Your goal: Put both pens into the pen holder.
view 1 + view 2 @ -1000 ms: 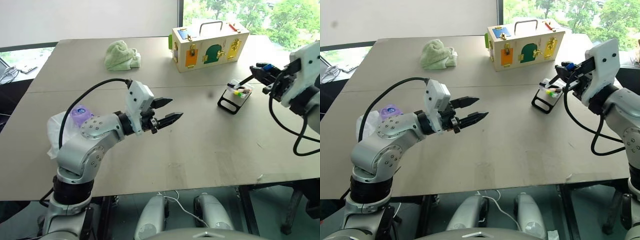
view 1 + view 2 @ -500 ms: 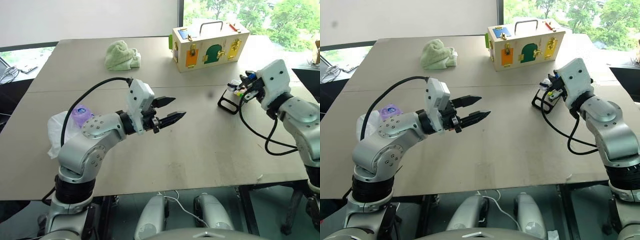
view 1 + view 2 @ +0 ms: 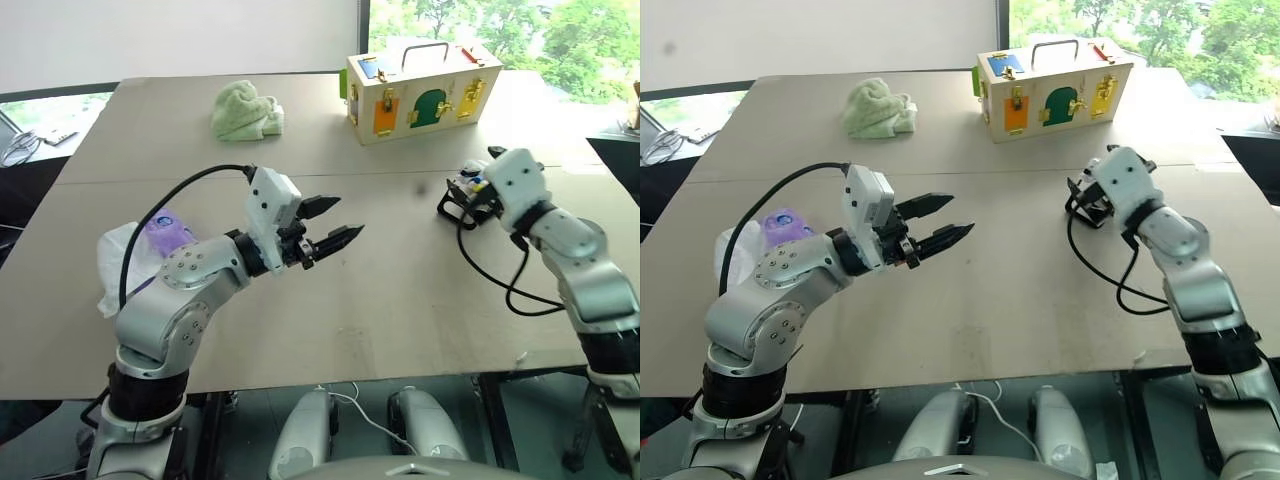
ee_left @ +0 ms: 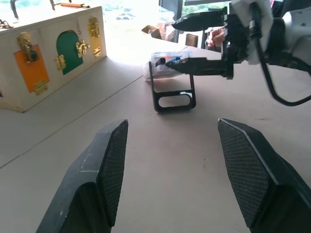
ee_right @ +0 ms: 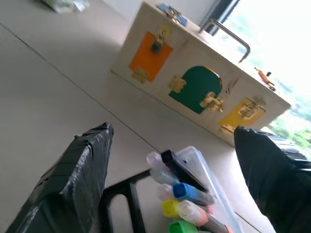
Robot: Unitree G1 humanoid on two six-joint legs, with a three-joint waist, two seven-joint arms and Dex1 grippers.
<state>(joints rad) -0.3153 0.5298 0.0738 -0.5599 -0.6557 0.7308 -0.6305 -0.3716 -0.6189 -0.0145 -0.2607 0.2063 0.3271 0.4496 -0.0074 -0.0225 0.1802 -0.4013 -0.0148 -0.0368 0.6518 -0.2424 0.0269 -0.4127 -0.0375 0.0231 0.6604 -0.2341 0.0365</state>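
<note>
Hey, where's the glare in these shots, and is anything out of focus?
Left wrist view: daylight washes out the table beyond the wooden box; the left hand's near fingers look soft. Right wrist view: the window behind the box handle is blown out. Eye views: even light, bright window at the top right.

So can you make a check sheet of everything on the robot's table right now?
Surface: tan table, seam across the middle.
Job's things: pen holder, clear tray on a black stand, with several pens lying in it, blue-capped pen among them.
Clutter: wooden latch box and green cloth at the far side; white bag with a purple thing near the left arm.
End effectors: left end effector open, empty, above the table; right end effector open, at the pen holder.
Cables: black cable on left arm, another on right arm.
Surroundings: window with trees.
</note>
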